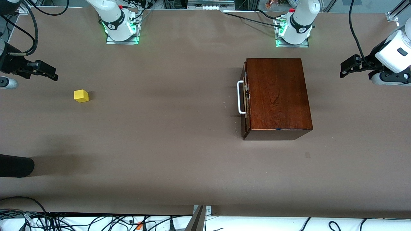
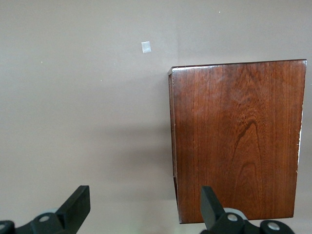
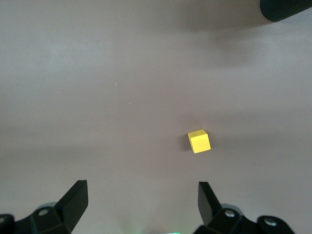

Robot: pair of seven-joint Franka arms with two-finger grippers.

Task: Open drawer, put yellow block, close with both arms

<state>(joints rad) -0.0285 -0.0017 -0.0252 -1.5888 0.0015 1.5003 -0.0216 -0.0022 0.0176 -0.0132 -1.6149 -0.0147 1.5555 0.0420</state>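
Nothing is done yet: you see the dark mahogany box's drawer (image 1: 245, 96) shut, the small yellow cube (image 1: 81, 96) on the brown counter (image 1: 167, 128), clear of the right gripper (image 1: 48, 71) jaws; both the right and left gripper (image 1: 348, 65) jaws spread, empty.

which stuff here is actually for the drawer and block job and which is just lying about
For the job:
- glossy dark mahogany box with its shut drawer and white U-shaped bar handle
- small bright yellow cube
- left gripper, jaws open
- right gripper, jaws open

Lying about:
- black rounded object at the table edge
- small grey tape square
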